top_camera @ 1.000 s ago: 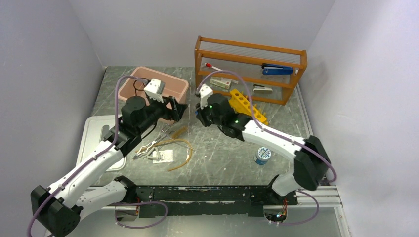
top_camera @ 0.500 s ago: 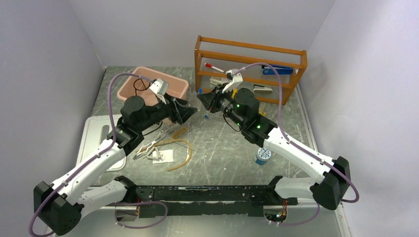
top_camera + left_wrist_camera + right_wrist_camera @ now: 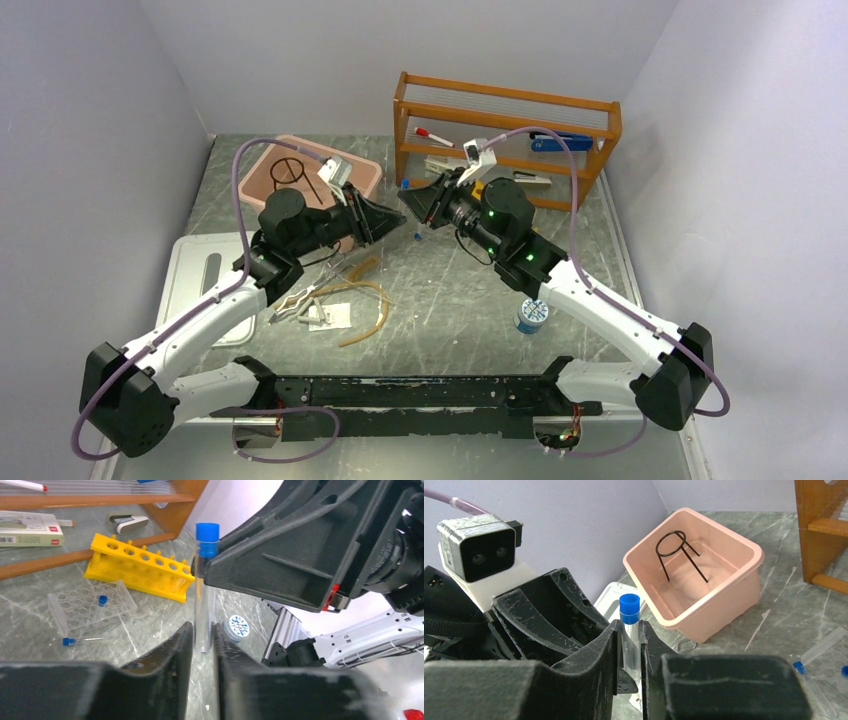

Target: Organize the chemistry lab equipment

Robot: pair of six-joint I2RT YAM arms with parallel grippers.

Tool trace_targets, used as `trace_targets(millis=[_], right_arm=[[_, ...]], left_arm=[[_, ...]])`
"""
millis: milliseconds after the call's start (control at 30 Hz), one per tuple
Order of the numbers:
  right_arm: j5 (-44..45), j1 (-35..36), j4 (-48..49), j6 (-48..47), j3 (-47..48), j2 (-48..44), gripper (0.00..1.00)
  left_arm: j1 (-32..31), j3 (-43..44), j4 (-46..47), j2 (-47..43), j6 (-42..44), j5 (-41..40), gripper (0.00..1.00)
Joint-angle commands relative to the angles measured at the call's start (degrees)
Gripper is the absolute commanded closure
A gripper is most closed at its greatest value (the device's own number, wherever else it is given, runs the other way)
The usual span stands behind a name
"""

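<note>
Since the earlier frame the left gripper (image 3: pixel 384 218) has advanced right to meet the right gripper (image 3: pixel 420 205) in the air over mid-table, just right of the pink bin (image 3: pixel 350 160). The blue-capped tube (image 3: pixel 203 597) stands upright between them, with the right fingers closed on it just below the cap and the left fingers drawn narrow against its lower body. Judged light, rigid, smooth and breakable, so it should be gripped on the cylindrical wall with modest force.

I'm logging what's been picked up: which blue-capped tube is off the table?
The tall blue-capped tube, upright between the left tool and right tool. The thin tube lies flat on the table.
</note>
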Motion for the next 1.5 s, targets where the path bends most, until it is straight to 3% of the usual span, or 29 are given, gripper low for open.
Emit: trace_targets(millis=[0,33,67,267,533,700,1167,1200,1233,1333,1467], right_arm=[[-3.6,-0.63,0.58,0.34,-0.32,-1.39,0.77],[-4.65,-0.95,0.27,0.48,-0.08,-1.28,0.75],[-5.3,-1.15,-0.46,0.82,0.32,-1.01,0.73],[-9.92,-3.42,-8.47,2.4,5.39,0.75,0.56],[-19.36,-9.81,-18.59,6.86,9.8,2.17,0.53],[-25.21,-10.29,-19.62,6.09,10.21,3.53,0.52],[-25.91,-10.74,-17.77,4.69,10.25,4.45,0.84],[-25.51,-10.74,-17.38,3.88,10.09,4.15,0.85],[-24.5,-10.77,-17.4,2.82,10.02,3.91,0.86],[-18.94,-10.94,-19.47,-2.7,10.68,3.33,0.87],[-7.76,-11.53,-20.7,-12.84,9.42,2.5,0.89]], left_arm=[[0.21,1.1,3.24,0.28,1.3,2.63,0.84],[0.24,1.03,3.31,0.28,2.23,3.53,0.93],[0.21,1.01,3.29,0.28,3.39,4.48,0.95],[0.19,3.59,-5.9,0.19,12.69,6.14,0.95],[0.21,7.34,-15.67,0.12,22.68,7.86,0.95],[0.19,8.68,-19.41,1.3,25.66,7.67,0.95],[0.18,8.19,-20.85,0.72,26.91,5.8,0.95],[0.23,8.25,-20.84,0.78,25.5,4.74,0.85],[0.19,8.66,-21.52,1.04,24.31,3.12,0.68],[0.18,10.56,-24.67,2.2,23.24,0.05,0.36],[0.18,10.85,-25.82,1.57,22.35,-4.8,0.23]])
